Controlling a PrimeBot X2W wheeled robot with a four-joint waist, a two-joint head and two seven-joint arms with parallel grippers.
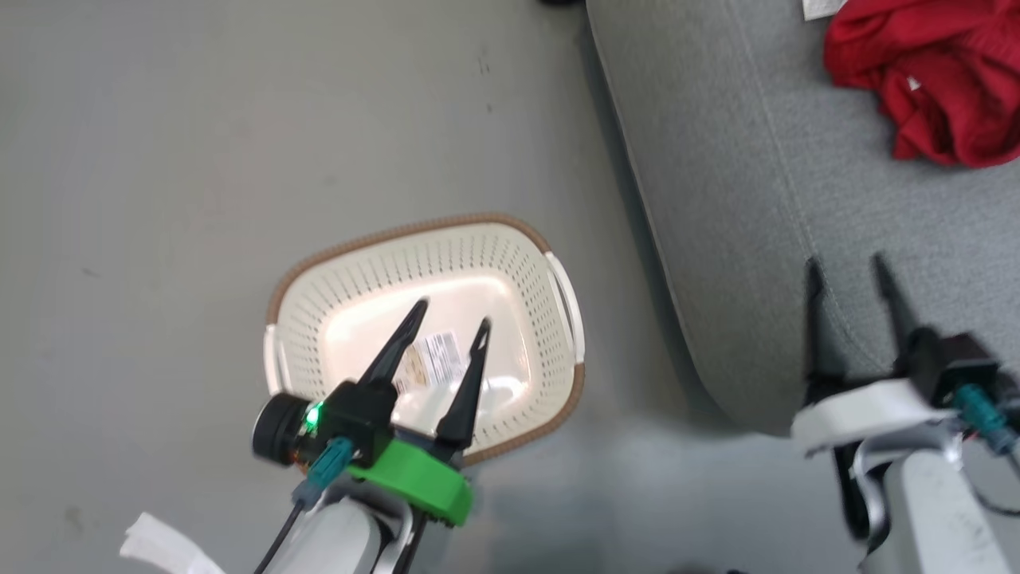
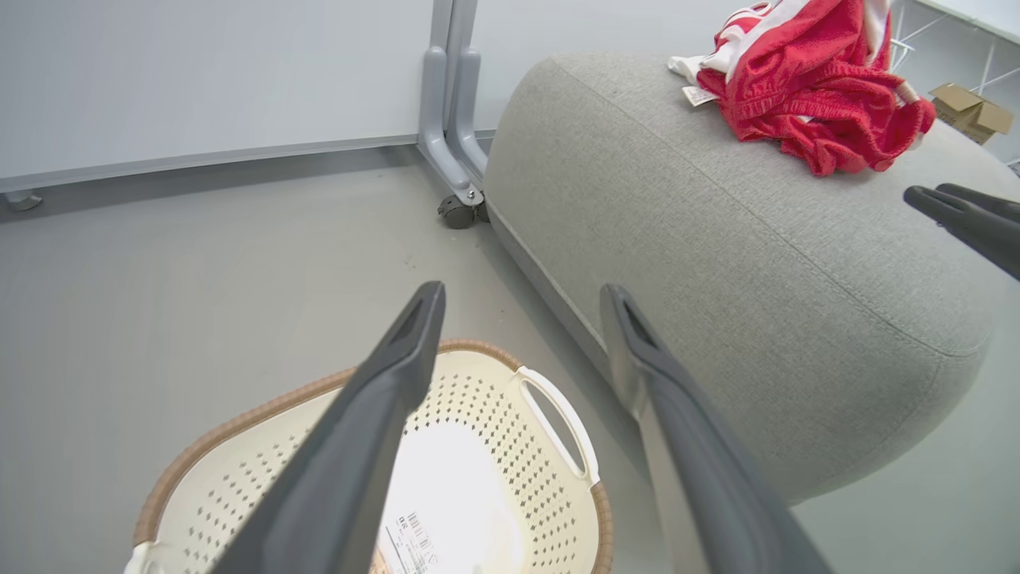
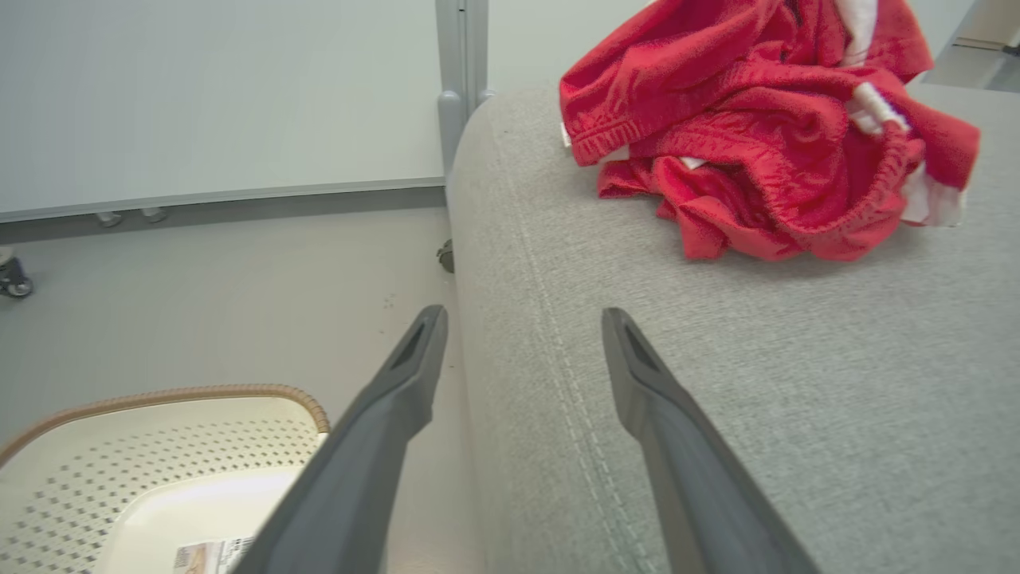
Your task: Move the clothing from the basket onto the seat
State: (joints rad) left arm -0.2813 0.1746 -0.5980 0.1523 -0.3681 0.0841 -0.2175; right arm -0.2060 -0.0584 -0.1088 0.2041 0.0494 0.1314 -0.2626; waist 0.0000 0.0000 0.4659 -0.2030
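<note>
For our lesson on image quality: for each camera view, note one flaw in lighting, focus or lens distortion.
Head view: glare whitens the bottom of the basket, and the picture is a little soft. Left wrist view: the wide lens seems to bulge the seat. Right wrist view: the clothing looks grainy.

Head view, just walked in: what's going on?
Robot moving laundry. The basket sits on the floor with only a label inside. The red clothing lies bunched on the grey seat. The left hand hangs open over the basket, the right hand open over the seat's edge; neither holds anything.
</note>
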